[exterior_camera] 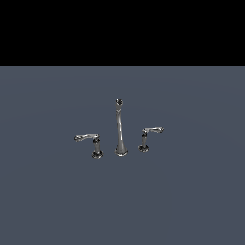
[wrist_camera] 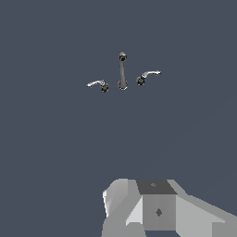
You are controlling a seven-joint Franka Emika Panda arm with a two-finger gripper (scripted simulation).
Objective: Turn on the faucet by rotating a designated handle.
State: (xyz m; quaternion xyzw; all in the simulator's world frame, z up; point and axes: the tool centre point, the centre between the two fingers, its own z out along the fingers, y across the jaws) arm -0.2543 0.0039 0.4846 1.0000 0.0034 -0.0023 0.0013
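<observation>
1. The hand (wrist_camera: pixel 155 210) shows only in the wrist view, as a grey blocky body at the edge of the picture. Its fingers are out of sight, so I cannot tell how far open it is, or whether it has hold of anything.
2. The faucet (exterior_camera: pixel 120 128) stands well ahead of the hand on a plain slate-grey tabletop (exterior_camera: pixel 191 201), with bare surface between the two.
3. Its spout (exterior_camera: pixel 120 129) is tall and slender, flared at the base, with a round dark tip at the top.
4. The handle (exterior_camera: pixel 149 136) is the shorter-armed lever, a chrome arm on a short flared post. It stands just beside the spout on the exterior view's right, its arm pointing away from the spout.
5. The twin lever (exterior_camera: pixel 90 142), with the longer arm, stands on the spout's other side, its arm also pointing outward.
6. The hand touches none of the three pieces; all are well apart from it.
</observation>
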